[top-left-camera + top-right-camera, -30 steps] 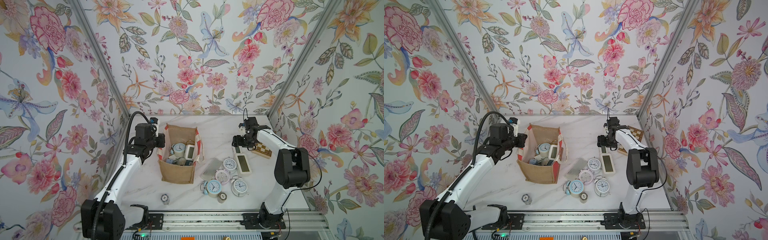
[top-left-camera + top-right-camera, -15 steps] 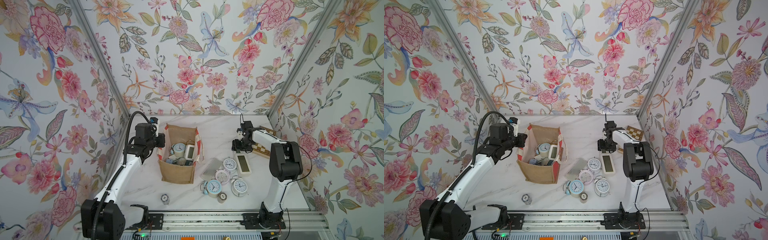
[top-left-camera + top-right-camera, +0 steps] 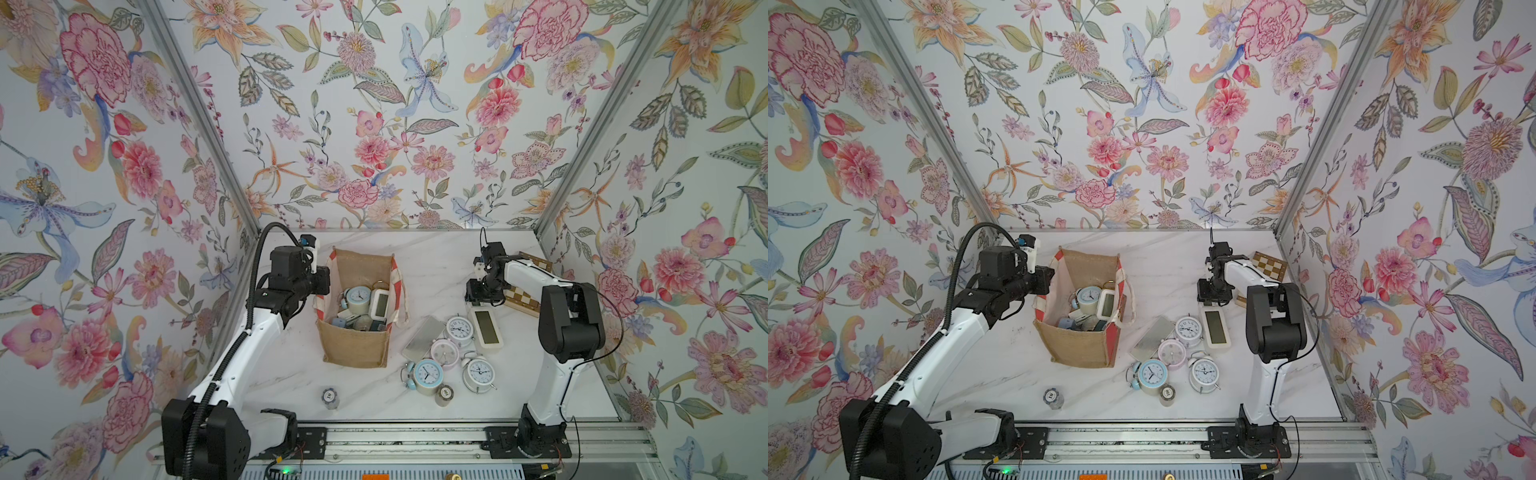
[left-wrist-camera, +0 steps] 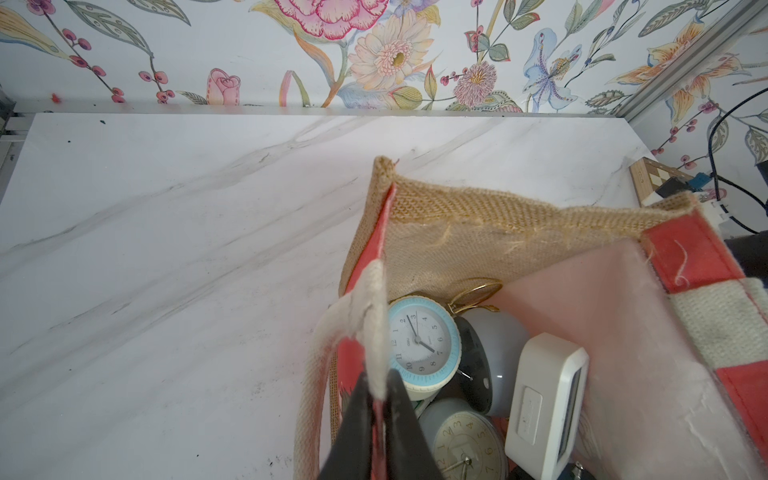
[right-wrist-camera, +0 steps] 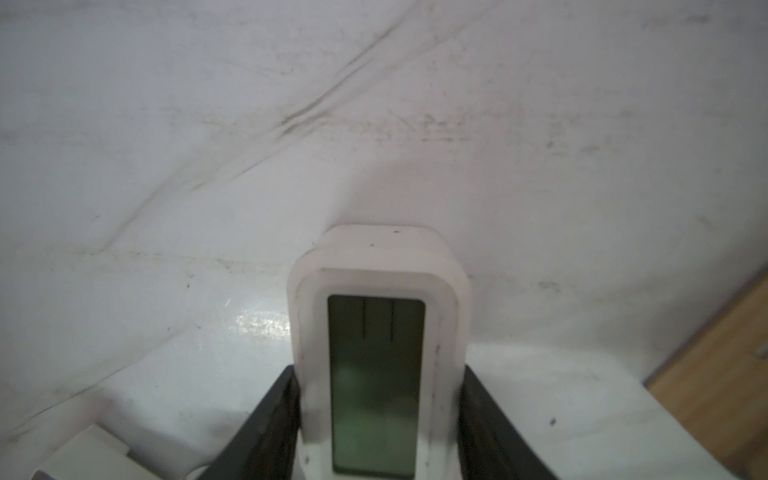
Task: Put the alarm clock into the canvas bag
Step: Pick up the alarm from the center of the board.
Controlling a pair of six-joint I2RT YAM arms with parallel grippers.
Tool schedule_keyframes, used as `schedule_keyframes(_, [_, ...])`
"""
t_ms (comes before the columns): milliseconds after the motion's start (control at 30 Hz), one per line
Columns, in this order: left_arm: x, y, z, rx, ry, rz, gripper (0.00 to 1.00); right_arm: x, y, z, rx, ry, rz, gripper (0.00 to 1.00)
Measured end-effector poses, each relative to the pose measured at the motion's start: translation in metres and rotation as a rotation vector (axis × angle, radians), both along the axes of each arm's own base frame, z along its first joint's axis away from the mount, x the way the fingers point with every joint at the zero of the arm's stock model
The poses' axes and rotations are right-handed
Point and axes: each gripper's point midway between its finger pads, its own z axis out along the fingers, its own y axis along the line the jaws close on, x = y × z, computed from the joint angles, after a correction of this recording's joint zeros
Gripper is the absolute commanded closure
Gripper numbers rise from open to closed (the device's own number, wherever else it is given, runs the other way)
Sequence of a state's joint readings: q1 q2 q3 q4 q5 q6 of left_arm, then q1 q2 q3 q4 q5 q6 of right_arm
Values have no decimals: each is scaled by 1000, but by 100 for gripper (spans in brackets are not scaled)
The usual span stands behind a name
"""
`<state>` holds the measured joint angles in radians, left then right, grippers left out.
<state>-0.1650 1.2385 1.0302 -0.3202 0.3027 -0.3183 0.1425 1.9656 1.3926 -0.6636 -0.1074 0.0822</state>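
Observation:
The alarm clock (image 5: 376, 316), a white oblong digital one with a dark screen, lies flat on the marble, as seen in both top views (image 3: 487, 330) (image 3: 1216, 330). My right gripper (image 5: 380, 370) (image 3: 482, 293) stands over a smaller digital clock just beyond it, black fingers pressed against both long sides. The canvas bag (image 3: 357, 347) (image 3: 1077, 347) (image 4: 478, 216) stands upright and open left of centre, with several clocks inside. At the bag's left rim my left gripper (image 4: 378, 388) (image 3: 322, 282) is shut on the white handle (image 4: 372, 299) and red side panel.
Several round alarm clocks (image 3: 426, 374) and a grey flat slab (image 3: 424, 338) crowd the table in front of the digital clocks. A chessboard (image 3: 525, 297) lies at the right wall behind the right arm. Two small cylinders (image 3: 330, 397) (image 3: 444, 392) stand near the front edge.
My right gripper has come down onto the smaller digital clock and narrowed its jaws against its sides. The left arm and the bag have stayed put.

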Motion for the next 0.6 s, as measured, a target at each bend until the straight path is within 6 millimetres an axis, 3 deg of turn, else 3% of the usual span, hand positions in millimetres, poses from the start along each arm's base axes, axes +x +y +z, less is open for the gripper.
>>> schedule_keyframes(333, [0,0,0,0,1,0,86,8,3,9,2,-24,4,52])
schedule_keyframes(600, [0,0,0,0,0,0,91,21,20,42,8,-92,37,52])
